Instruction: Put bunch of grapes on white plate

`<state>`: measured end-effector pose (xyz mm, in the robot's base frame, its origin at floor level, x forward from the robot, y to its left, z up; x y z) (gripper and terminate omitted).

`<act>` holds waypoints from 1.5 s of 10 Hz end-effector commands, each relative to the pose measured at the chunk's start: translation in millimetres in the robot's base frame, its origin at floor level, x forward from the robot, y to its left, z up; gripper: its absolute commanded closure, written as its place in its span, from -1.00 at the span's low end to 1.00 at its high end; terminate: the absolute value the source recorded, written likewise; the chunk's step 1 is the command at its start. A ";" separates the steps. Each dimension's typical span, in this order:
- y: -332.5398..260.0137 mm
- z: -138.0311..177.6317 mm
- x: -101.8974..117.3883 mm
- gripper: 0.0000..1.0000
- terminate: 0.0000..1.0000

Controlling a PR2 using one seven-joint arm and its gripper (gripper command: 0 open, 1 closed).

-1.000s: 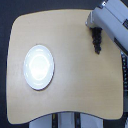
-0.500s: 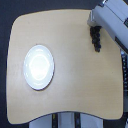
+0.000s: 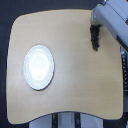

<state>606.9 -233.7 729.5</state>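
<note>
1. Across most of the exterior view spreads a light wooden tabletop [image 3: 75, 75] with rounded corners and a front edge that curves inward at the bottom of the view.
2. Beyond the table's edges the surroundings are dark, and little of the room can be made out; below the front edge a pale support [image 3: 65, 121] shows between dark areas.
3. Toward the exterior view's left, the white plate [image 3: 38, 67] lies flat on the wood, glossy, with nothing on it.
4. Near the upper corner on the exterior view's right, the bunch of grapes [image 3: 94, 36] appears as a dark elongated cluster running up and down in the view, well apart from the plate.
5. The robot's grey-white arm [image 3: 112, 17] enters from that same corner, and the gripper [image 3: 94, 25] sits at the top end of the bunch.
6. At this blur, the fingers cannot be separated from the fruit, so I cannot tell whether they are spread or closed; the grapes seem to hang from or lie just below them.
</note>
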 end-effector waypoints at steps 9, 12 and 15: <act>51.8 194.7 -27.3 1.00 -1.00; 92.2 203.7 -55.9 1.00 -1.00; 152.4 196.6 -90.4 1.00 -1.00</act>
<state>562.8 -159.7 923.5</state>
